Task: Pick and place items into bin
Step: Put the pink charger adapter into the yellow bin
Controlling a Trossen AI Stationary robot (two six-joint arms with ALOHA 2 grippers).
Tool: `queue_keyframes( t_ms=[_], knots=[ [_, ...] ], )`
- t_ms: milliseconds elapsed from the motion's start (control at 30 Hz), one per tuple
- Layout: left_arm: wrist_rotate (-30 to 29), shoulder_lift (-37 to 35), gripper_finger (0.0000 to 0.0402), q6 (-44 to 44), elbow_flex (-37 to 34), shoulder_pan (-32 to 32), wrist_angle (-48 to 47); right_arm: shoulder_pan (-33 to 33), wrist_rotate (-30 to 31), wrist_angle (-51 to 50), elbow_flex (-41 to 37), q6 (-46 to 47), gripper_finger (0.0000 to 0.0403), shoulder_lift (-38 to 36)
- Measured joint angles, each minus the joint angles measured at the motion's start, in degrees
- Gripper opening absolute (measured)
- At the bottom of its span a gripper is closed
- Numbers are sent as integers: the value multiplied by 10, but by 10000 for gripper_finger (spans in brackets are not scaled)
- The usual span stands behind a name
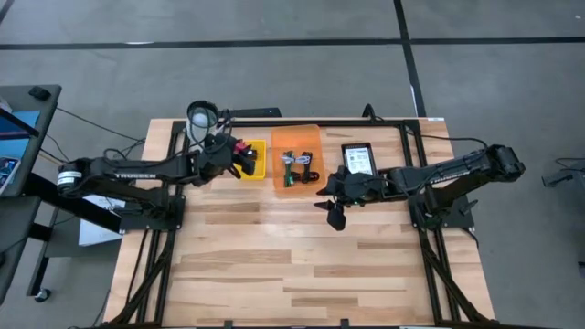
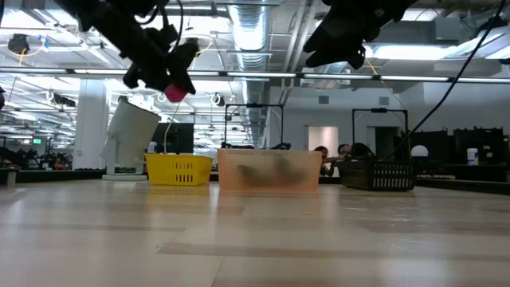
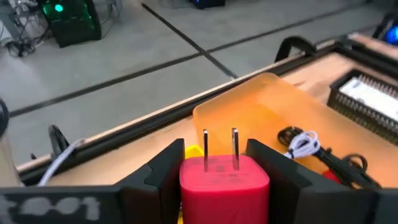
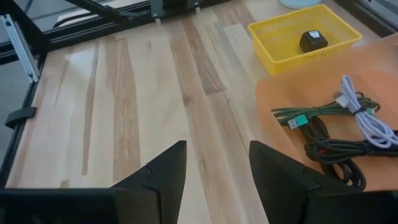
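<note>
My left gripper hangs above the yellow bin and is shut on a red-pink plug adapter with two metal prongs; the low view shows it as a pink piece high over the yellow bin. A small black block lies in the yellow bin. Black, green and white cables lie in the orange bin. A white printed card rests in a black basket. My right gripper is open above bare table beside the orange bin, holding nothing. My left gripper pinches the red-pink adapter by the two sides of its body between both fingers. The prongs point away from the gripper. The adapter is lifted clear, well above the yellow bin.
The yellow bin, the orange bin and the black basket stand in a row near the table's far edge. A white round object sits at the far left corner. The near half of the wooden table is bare wood.
</note>
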Motion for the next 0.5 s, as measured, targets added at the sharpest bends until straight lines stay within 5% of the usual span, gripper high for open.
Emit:
queue_keyframes(
  t_ms=[500],
  knots=[
    [-17,0,141,-51,-111,2,126,3,0,0,0,14,168,0]
  ],
)
